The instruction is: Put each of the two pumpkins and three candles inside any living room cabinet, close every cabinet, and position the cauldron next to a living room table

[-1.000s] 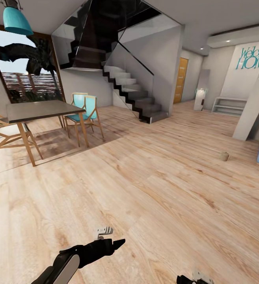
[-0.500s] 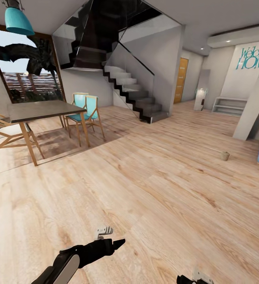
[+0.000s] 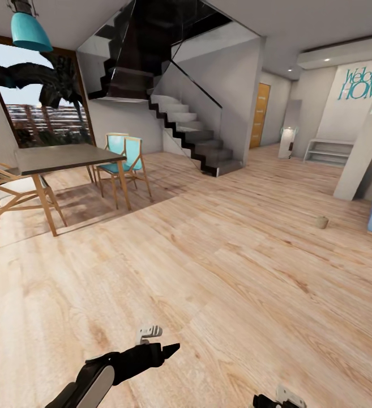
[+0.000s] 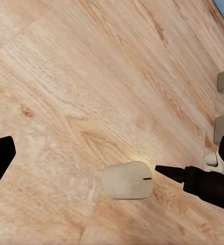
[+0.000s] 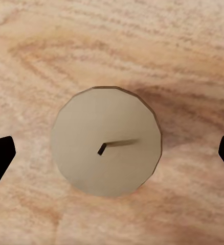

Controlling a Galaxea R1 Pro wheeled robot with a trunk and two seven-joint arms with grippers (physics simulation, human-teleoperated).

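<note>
While both arms hang over the floor (image 3: 219, 272):
Left gripper (image 4: 112, 168): spread, empty.
Right gripper (image 5: 112, 153): spread, candle (image 5: 106, 141) upright between fingers.
Second candle (image 3: 321, 222): farther off on the floor.

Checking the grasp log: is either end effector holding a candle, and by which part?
Nothing is held: the candle stands on the floor between open fingers, untouched.

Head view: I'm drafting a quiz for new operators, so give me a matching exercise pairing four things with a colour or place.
Things:
1 lamp
2 door
3 candle
4 dining table

Descriptions:
a standing on the floor at right
b orange, far back
c teal, hanging high at left
d dark top, beside chairs

Pairs: 1-c, 2-b, 3-a, 4-d.
</note>
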